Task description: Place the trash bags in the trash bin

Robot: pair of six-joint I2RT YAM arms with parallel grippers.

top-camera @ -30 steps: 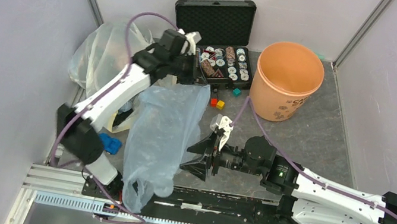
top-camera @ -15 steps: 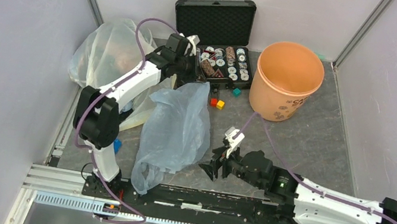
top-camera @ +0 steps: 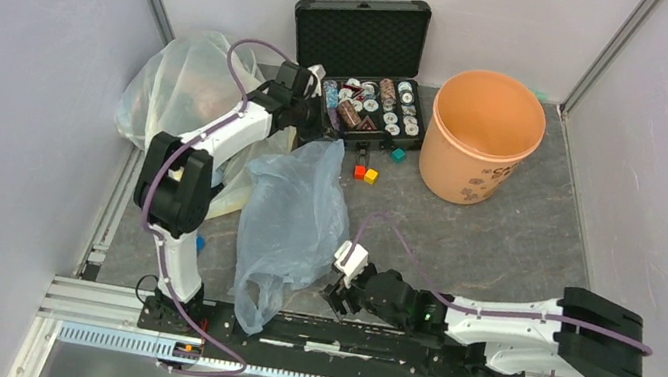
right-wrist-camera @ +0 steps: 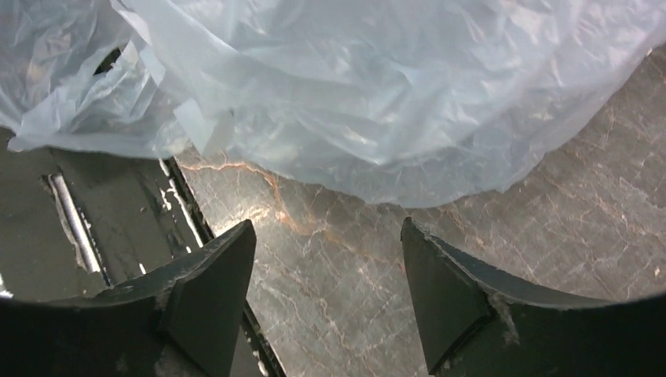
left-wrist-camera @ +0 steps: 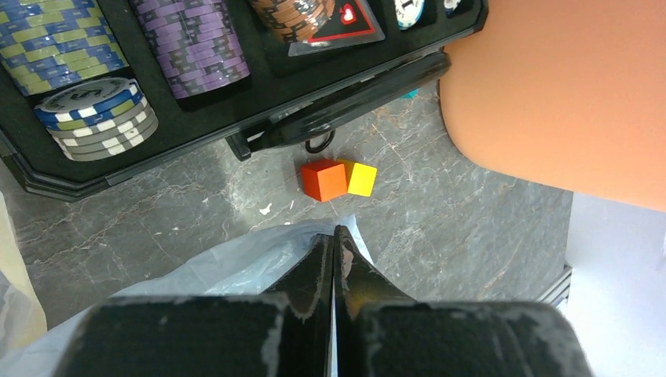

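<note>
Bright, diffuse light; faint shadow under the trash bag [top-camera: 294,208], a warm glare on the surface [right-wrist-camera: 330,267] beside it.

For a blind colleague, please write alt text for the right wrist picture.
The right gripper, open and empty, faces the edge of a crumpled pale blue trash bag lying on a grey marbled table.

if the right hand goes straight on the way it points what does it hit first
Most likely the blue bag, just ahead of the open right hand across bare table; depth is unclear.
</note>
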